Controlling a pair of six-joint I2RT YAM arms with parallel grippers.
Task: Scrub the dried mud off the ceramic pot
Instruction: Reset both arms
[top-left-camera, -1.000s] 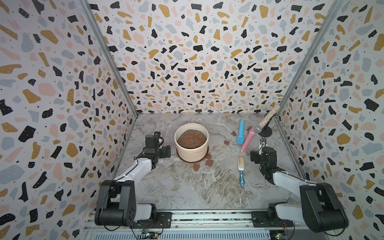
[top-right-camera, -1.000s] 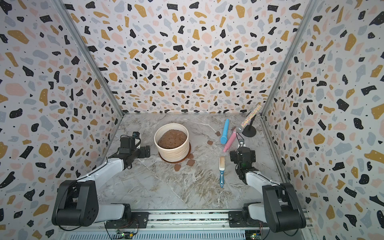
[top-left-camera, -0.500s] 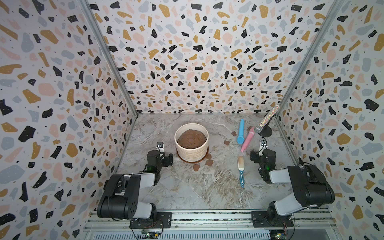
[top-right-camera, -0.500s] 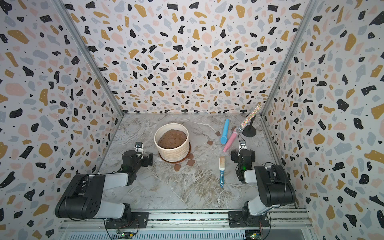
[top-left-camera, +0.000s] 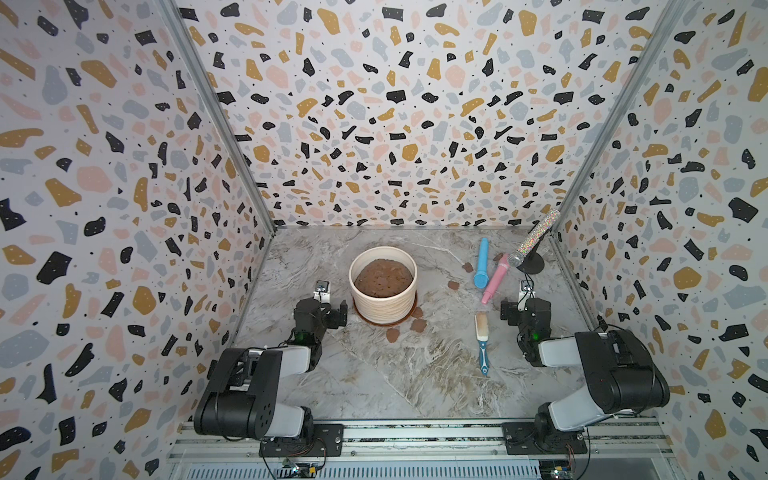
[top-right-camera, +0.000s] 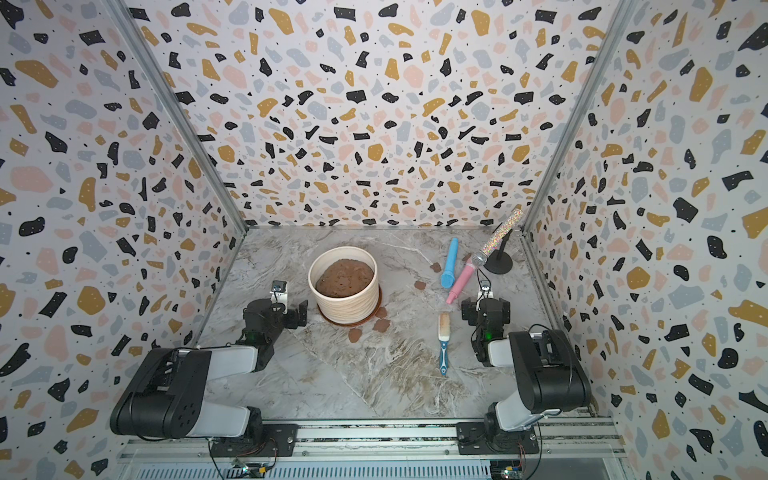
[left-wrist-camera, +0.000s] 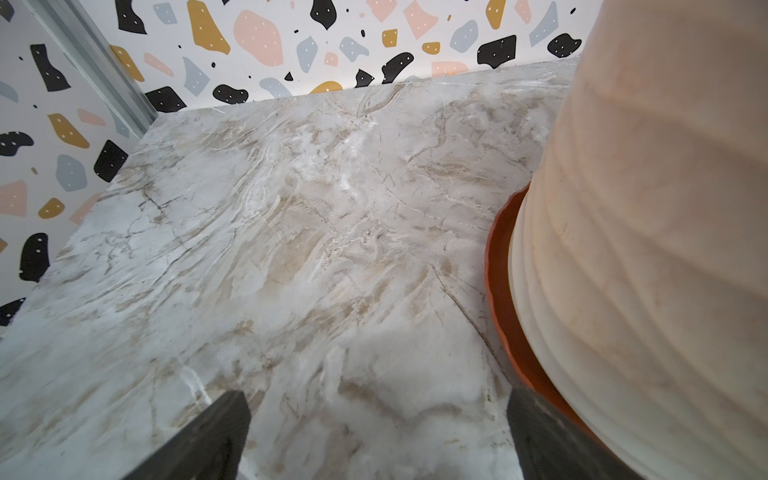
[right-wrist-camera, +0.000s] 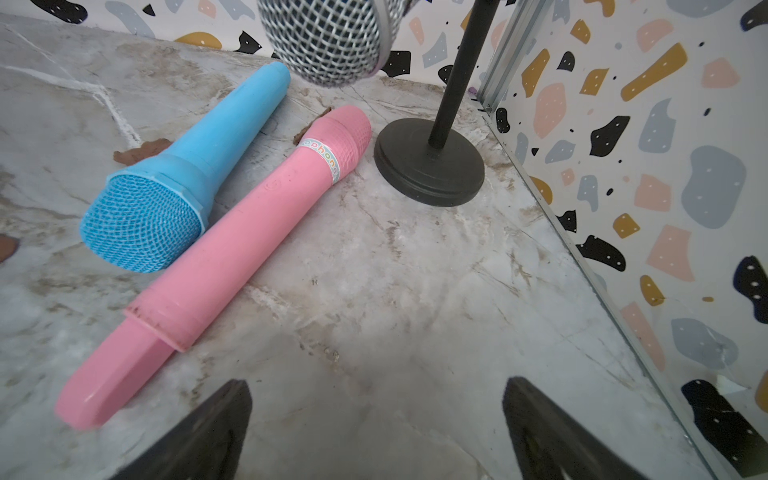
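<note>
Arms (top-left-camera: 286, 359) folded back; pot (top-left-camera: 384, 307) on marble (top-left-camera: 395, 374).

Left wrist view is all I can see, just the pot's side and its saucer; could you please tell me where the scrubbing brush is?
Observer: The brush lies flat on the table, right of the pot, beside the right gripper.
Operator: Is that gripper holding anything?
Observer: No, it is open, with nothing between its jaws.
Operator: Is anything lying around the pot?
Observer: Yes, dried mud flakes lie on the table near the saucer.
</note>
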